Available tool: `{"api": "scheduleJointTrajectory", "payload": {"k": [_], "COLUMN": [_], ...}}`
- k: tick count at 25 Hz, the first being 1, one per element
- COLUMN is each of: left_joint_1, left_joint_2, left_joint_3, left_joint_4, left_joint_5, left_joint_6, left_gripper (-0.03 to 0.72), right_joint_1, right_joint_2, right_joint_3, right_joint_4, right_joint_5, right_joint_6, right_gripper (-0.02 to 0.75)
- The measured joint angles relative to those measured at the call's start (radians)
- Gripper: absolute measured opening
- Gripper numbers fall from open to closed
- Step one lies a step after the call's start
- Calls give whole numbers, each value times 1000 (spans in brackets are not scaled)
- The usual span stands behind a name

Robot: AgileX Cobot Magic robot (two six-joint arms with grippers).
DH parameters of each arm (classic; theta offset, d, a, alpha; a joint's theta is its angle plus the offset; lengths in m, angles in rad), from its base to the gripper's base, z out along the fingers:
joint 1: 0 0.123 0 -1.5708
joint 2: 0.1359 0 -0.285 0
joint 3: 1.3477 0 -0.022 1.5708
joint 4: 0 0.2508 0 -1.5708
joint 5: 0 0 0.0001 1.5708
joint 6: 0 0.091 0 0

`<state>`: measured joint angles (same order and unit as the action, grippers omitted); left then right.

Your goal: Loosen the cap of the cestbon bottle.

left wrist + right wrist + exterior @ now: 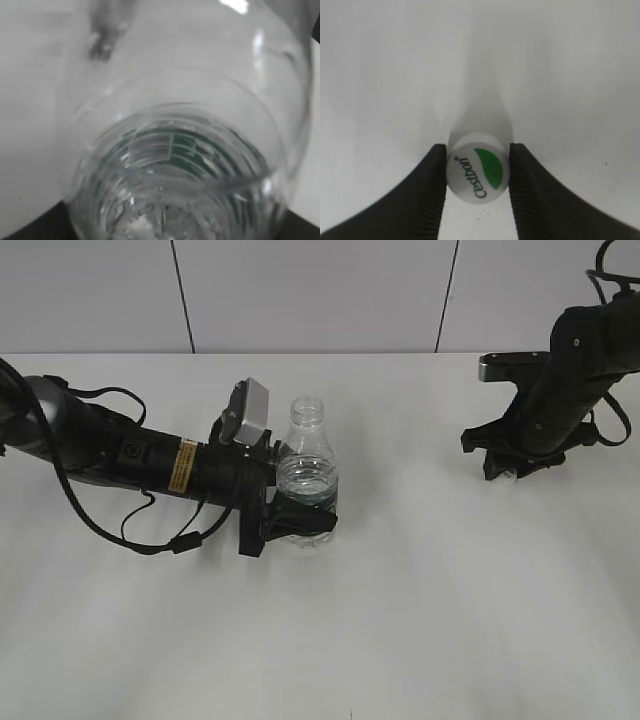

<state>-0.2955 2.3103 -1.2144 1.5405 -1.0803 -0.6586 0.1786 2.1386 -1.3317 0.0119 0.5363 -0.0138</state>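
Exterior looks down at the table [420, 620] (wrist cameras close-up).

Cestbon bottle [305, 475] upright on white table [400, 620], neck open, no cap on it. Left gripper [300, 523] clamped round bottle's lower body from the left, arm lying low along the table. Right gripper [510, 468] well apart to bottle's right, tips down near the table.

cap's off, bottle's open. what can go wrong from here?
1. The small clear plastic water bottle stands uncapped in the left gripper; a tilt or harder squeeze could spill water.
2. The right gripper pinches the small round white cap only by its rim, low over the white table; it may slip out and roll away.
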Motion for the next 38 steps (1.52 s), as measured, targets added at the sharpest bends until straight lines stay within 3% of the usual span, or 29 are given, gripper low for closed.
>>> {"api": "scheduleJointTrajectory", "payload": {"k": [9, 23, 32, 38], "left_joint_1": [0, 0, -3, -3], "left_joint_2": [0, 0, 0, 0], "left_joint_3": [0, 0, 5, 6], "left_joint_4": [0, -4, -173, -201], "left_joint_5": [0, 3, 66, 76], "left_joint_6": [0, -1, 7, 7], "left_gripper": [412, 412, 412, 412], "right_joint_1": [0, 0, 0, 0], "right_joint_2": [3, -118, -263, -299], "right_joint_3": [0, -1, -9, -9], "right_joint_4": [-3, -1, -2, -2], "right_joint_5": [21, 83, 116, 131], "right_joint_6": [1, 1, 1, 1], "right_gripper": [365, 368, 368, 368]}}
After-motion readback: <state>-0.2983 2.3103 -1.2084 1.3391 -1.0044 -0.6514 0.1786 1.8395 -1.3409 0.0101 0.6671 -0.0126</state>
